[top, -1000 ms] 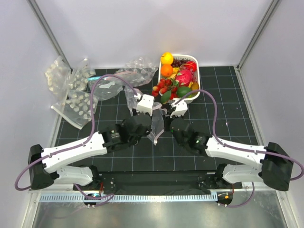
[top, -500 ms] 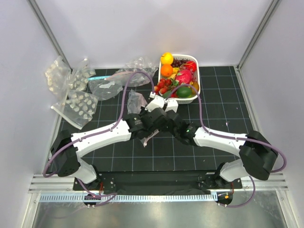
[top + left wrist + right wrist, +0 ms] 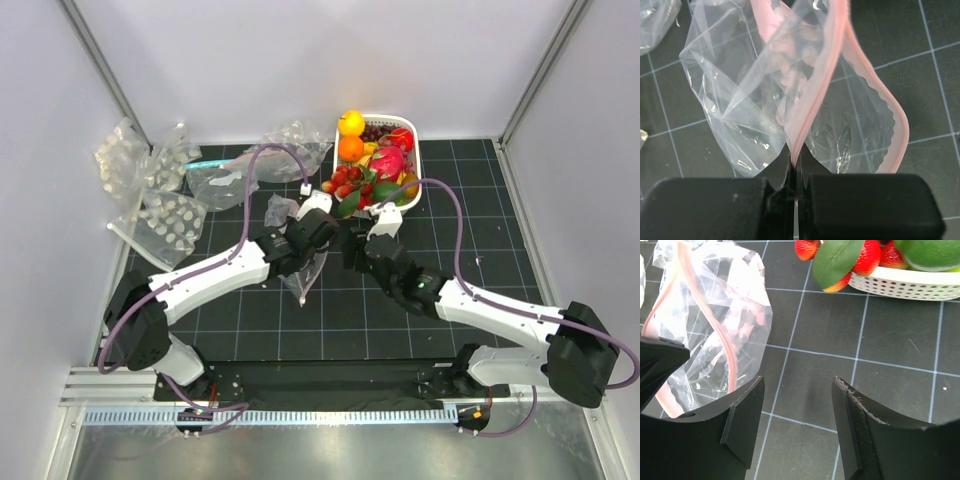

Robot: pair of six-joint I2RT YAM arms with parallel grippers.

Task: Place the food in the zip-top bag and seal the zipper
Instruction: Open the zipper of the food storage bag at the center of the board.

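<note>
Top external view: the left gripper [image 3: 310, 248] sits near the middle of the black grid mat [image 3: 470, 210], and the zip-top bag [image 3: 303, 274] hangs crumpled from it, on the near side of the white basket [image 3: 418, 158]. The right gripper [image 3: 354, 247] stands just beside the bag, between it and the basket. The strawberries [image 3: 341, 185] spill over the basket's near-left rim; the pink dragon fruit [image 3: 388, 160] lies inside, with two orange fruits [image 3: 350, 137] at the far-left corner. A heap of spare clear bags [image 3: 150, 200] lies well apart at the left wall. Left wrist view: the left gripper [image 3: 794, 170] has its fingers pressed together on the zipper [image 3: 815, 100], the pink strip of the zip-top bag [image 3: 735, 100]. The other side of the mouth bows out to the right, so the bag mouth stands unsealed. Right wrist view: the right gripper [image 3: 797, 415] has its fingers set apart with only bare mat between them. The zip-top bag [image 3: 715, 305] lies to its left, its zipper [image 3: 722, 340] curving through the film. The strawberries [image 3: 870, 255] and a green leaf [image 3: 837, 260] overhang the basket [image 3: 910, 287] at upper right.
</note>
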